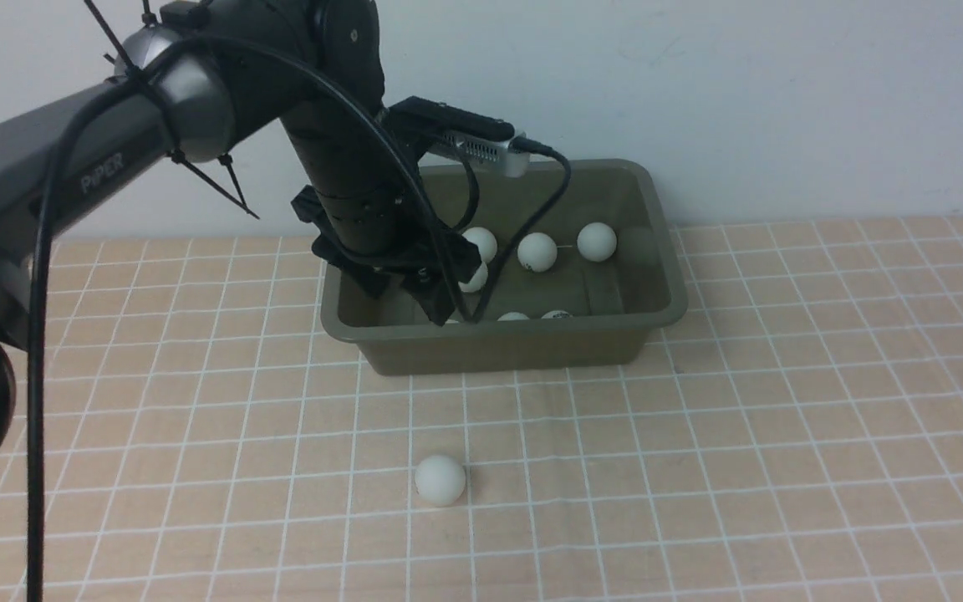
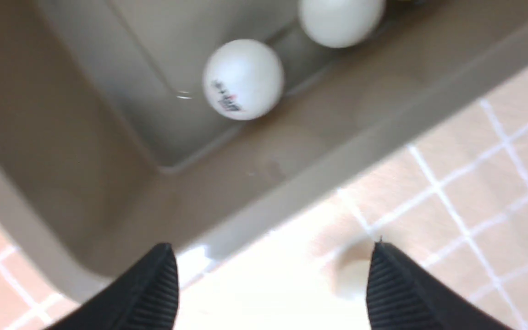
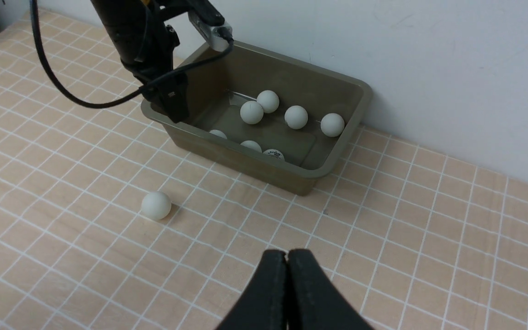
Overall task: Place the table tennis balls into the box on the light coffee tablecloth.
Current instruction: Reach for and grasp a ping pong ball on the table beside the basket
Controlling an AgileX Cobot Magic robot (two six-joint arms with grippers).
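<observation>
Seven table tennis balls lie inside the box, one ball on the light coffee tablecloth before it; left gripper spread empty over box's near-left corner, right gripper pressed together; next: fetch it.

The word "PiPER" stands in pale letters on the grey link of the left arm, readable in the front view. One table tennis ball in the box carries a small printed logo in dark and red marks, but the left wrist view is too blurred to read it. Another ball by the box's near wall also shows a dark print in the right wrist view, too small to make out.
</observation>
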